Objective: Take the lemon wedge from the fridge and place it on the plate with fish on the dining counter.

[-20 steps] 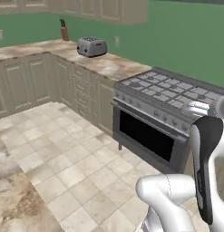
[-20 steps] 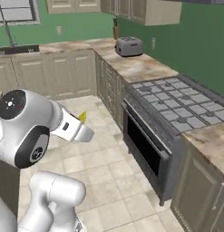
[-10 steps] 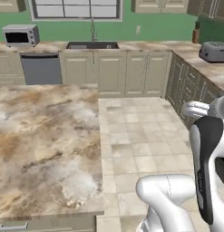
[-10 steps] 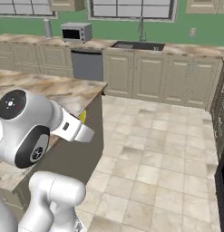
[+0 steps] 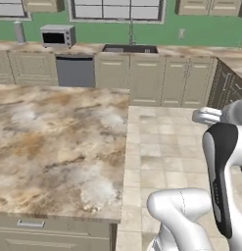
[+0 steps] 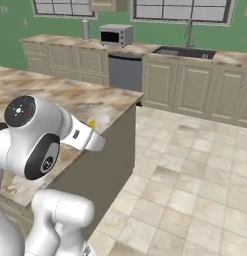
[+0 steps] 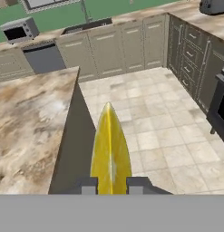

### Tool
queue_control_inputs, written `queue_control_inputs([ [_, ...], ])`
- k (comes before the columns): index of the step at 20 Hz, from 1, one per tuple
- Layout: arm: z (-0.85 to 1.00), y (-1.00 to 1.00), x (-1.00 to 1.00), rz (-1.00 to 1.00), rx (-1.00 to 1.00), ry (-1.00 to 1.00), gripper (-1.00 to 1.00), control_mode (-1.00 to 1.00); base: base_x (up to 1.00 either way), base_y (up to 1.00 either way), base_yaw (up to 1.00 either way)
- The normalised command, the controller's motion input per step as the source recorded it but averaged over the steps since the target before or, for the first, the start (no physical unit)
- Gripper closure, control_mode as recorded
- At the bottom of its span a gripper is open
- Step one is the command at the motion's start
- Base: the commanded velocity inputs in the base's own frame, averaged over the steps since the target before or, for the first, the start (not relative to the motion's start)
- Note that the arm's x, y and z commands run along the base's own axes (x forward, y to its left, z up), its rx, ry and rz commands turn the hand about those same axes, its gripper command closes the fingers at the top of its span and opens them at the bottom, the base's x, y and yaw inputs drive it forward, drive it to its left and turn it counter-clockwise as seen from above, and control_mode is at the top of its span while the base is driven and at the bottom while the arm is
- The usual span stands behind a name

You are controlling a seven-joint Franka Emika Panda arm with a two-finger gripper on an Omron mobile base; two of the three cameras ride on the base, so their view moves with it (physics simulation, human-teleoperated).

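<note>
Now claw (image 7: 110, 186) pinches glossy pointed lemon wedge (image 7: 110, 149) beside marbled dining counter (image 7: 27, 118).

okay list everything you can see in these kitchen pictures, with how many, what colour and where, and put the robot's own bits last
lemon wedge: one, yellow, held between the finger tips
dining counter: one, beige-brown marbled, left of the arm
microwave: one, silver, on the back worktop
sink: one, dark basin with tap, under the window
dishwasher: one, grey, below the microwave
cabinets: several, beige, along the back wall
floor: one, beige tiles, between island and cabinets
windows: two, dark-framed, green wall
gripper: one, dark finger tips, shut on the wedge
</note>
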Motion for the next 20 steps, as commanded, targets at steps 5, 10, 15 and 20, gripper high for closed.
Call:
queue_control_inputs([
  [5,0.0,0.0,0.0,0.0,0.0,0.0,1.0,1.0,-1.0,0.88,0.4],
  [10,0.0,0.0,0.0,0.0,0.0,0.0,1.0,1.0,-0.24,-0.19,0.66],
  [15,0.0,0.0,0.0,0.0,0.0,0.0,1.0,1.0,0.91,-1.0,-0.01],
  [20,0.0,0.0,0.0,0.0,0.0,0.0,1.0,1.0,1.0,-1.0,-0.01],
])
